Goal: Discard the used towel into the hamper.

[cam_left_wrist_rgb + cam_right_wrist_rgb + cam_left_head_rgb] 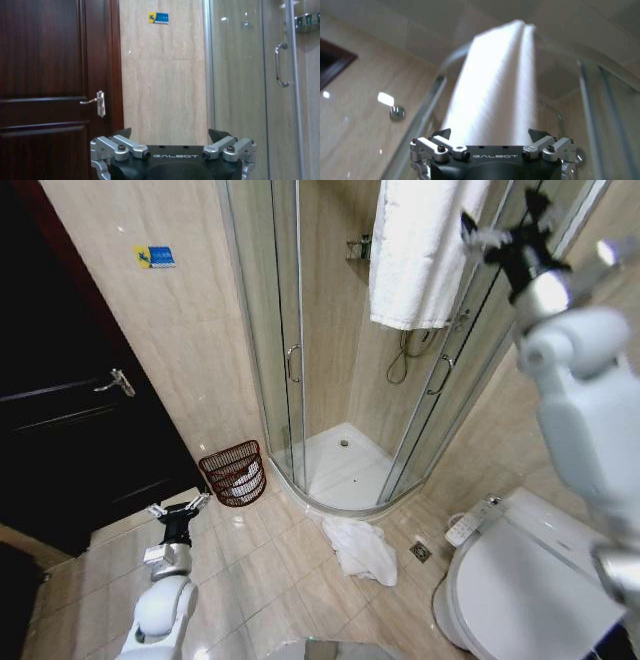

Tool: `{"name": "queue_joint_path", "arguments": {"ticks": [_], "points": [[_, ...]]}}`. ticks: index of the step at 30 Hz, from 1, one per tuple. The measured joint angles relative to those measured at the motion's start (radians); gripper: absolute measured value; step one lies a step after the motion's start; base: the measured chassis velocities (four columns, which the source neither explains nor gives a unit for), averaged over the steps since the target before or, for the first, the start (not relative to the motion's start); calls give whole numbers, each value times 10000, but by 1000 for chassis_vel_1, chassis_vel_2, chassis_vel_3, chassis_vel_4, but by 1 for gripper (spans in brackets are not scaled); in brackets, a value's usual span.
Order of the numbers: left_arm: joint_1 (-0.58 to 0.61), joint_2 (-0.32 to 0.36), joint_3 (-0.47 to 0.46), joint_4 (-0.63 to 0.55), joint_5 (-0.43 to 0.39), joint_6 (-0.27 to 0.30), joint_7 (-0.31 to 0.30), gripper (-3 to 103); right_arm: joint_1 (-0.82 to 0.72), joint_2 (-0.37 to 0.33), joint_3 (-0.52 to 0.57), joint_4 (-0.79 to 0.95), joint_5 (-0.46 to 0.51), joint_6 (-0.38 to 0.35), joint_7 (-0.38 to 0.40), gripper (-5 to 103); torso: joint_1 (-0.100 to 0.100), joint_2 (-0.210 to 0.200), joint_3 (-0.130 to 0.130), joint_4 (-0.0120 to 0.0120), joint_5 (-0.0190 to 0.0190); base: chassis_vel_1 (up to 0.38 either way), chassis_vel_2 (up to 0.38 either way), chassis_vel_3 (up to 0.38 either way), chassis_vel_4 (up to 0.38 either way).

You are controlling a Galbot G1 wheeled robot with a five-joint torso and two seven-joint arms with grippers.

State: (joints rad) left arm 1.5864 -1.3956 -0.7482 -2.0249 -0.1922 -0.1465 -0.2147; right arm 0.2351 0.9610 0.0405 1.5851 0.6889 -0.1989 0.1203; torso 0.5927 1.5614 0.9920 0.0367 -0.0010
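Note:
A white towel (pixel 420 250) hangs over the top of the glass shower enclosure. My right gripper (pixel 503 220) is raised just right of it, open, fingers apart from the cloth. In the right wrist view the towel (pixel 495 86) hangs straight ahead of the open right gripper (pixel 490 132). A second crumpled white towel (pixel 362 548) lies on the floor tiles by the shower step. The hamper (pixel 233 472), a dark reddish-brown ribbed basket, stands against the wall left of the shower. My left gripper (pixel 180 505) hangs low near the hamper, open and empty, facing the wall (pixel 170 132).
A dark wooden door (pixel 60 410) with a lever handle (pixel 97 103) is at the left. The curved shower enclosure (pixel 330 380) takes the middle. A white toilet (pixel 540 580) stands at the lower right. A floor drain (pixel 421 551) sits beside the fallen towel.

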Motion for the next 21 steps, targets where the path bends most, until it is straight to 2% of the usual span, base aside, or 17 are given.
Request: {"name": "queue_joint_path", "arguments": {"ticks": [2, 3, 7, 14, 15, 19, 20, 21], "points": [[135, -32, -42, -92, -9, -30, 17, 100, 797, 703, -290, -579, -161, -267, 476, 100, -1, 0, -1, 3, 1, 0, 0, 0, 0], [135, -32, -42, -92, -9, -30, 17, 100, 797, 703, -290, -579, -161, -267, 476, 100, -1, 0, -1, 3, 1, 0, 0, 0, 0], [265, 70, -312, -202, -94, -209, 143, 100, 1512, 1392, -689, -1374, -122, -519, 1490, 100, -4, 0, -2, 2, 7, 0, 0, 0, 0], [487, 208, -617, -359, -440, -337, 289, 100, 1759, 1579, -979, -1831, -27, -640, 1997, 100, -3, -2, -2, -3, 9, 0, 0, 0, 0], [524, 220, -670, -359, -495, -371, 307, 100, 1768, 1590, -1004, -1873, 23, -640, 1997, 103, -3, -2, -2, -2, 9, 0, 0, 0, 0], [685, 270, -846, -335, -695, -488, 340, 100, 1771, 1593, -1060, -1953, 176, -620, 1994, 95, -3, -3, -3, -1, 9, 0, 0, 0, 0], [734, 289, -898, -332, -751, -522, 353, 100, 1772, 1584, -1083, -1969, 203, -618, 1992, 90, -3, -3, -3, -1, 9, 0, 0, 0, 0], [734, 289, -898, -332, -751, -522, 353, 100, 1772, 1584, -1083, -1969, 203, -618, 1992, 90, -3, -3, -3, -1, 9, 0, 0, 0, 0]]}}
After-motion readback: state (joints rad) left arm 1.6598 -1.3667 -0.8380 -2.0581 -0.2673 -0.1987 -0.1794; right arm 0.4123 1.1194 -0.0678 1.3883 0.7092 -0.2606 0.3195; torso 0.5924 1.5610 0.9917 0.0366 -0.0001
